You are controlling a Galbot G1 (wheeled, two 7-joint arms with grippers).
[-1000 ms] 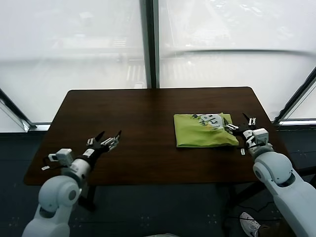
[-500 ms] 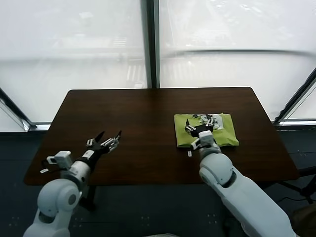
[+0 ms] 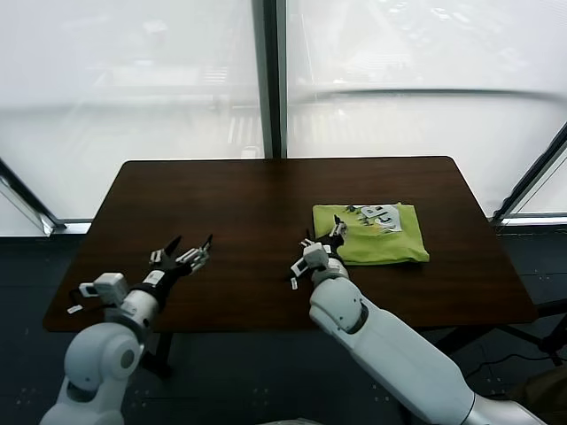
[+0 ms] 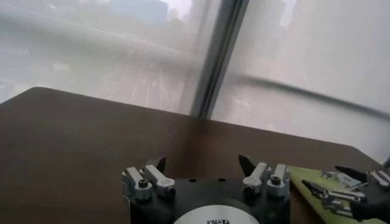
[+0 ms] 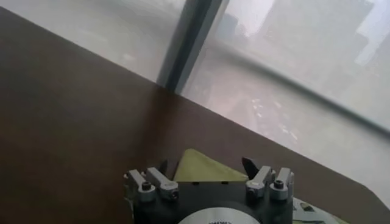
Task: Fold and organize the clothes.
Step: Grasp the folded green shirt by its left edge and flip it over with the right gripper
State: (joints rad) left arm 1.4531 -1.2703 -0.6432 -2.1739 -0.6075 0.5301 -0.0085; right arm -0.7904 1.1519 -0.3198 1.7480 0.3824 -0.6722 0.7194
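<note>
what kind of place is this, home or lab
Probably a lab or office test space high in a building: a bare dark table by frosted floor-to-ceiling windows, holding only a folded green T-shirt.

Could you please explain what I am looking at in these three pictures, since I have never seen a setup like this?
This is a two-armed robot seen through its own cameras. The wide picture comes from a camera on its head, looking down at a dark brown table in front of big windows. The other two come from cameras on its wrists, so each shows that arm's own fingers up close.

On the table lies a folded lime-green T-shirt with a white print showing at its far edge. The right gripper is open and hovers at the shirt's left edge, holding nothing. The left gripper is also open and empty, waiting above bare table well to the left of the shirt. Its wrist picture shows the other arm's gripper farther off.
</note>
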